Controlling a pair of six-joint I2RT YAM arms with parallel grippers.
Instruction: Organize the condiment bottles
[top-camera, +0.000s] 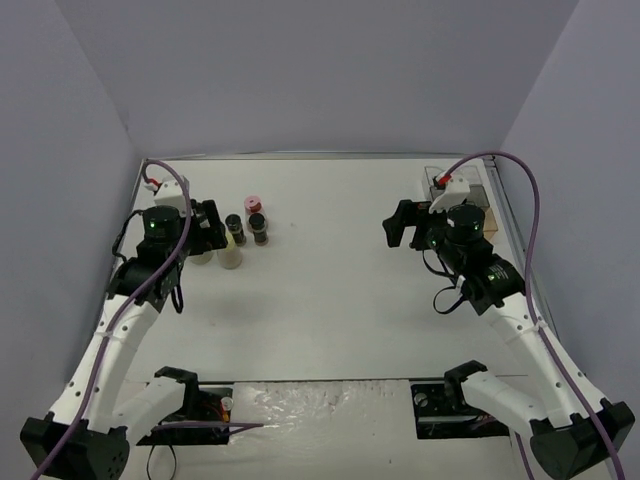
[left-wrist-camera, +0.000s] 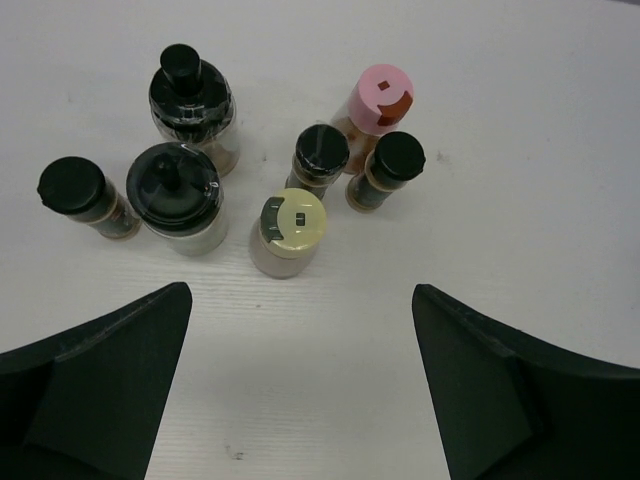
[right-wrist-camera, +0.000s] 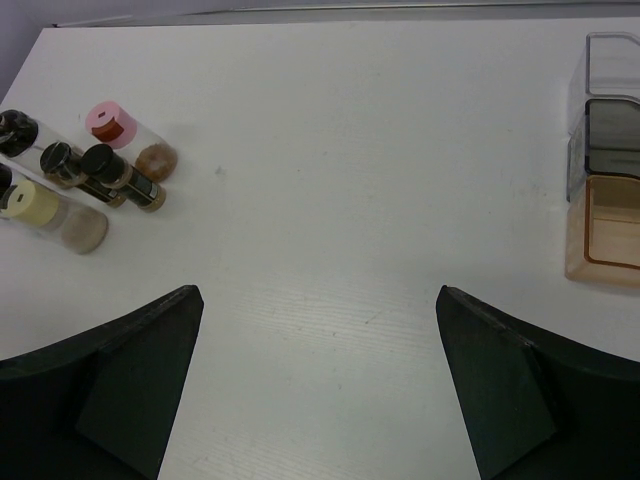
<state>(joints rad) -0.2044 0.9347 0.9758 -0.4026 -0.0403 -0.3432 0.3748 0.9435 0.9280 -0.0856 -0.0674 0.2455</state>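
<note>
Several small condiment bottles stand in a tight cluster at the back left of the table (top-camera: 330, 300). In the left wrist view I see a pink-capped bottle (left-wrist-camera: 383, 98), a pale yellow-capped one (left-wrist-camera: 293, 220), two slim black-capped ones (left-wrist-camera: 399, 158) (left-wrist-camera: 320, 150), two wider black-capped jars (left-wrist-camera: 173, 185) (left-wrist-camera: 190, 95) and a small black-capped one (left-wrist-camera: 72, 187). My left gripper (left-wrist-camera: 300, 292) is open and empty just short of the cluster, also seen from the top (top-camera: 208, 226). My right gripper (right-wrist-camera: 320, 292) is open and empty over bare table at the right (top-camera: 402, 224).
A row of see-through plastic boxes stands at the back right, partly hidden behind the right arm in the top view (top-camera: 487, 190). Grey walls close in the table at the back and sides.
</note>
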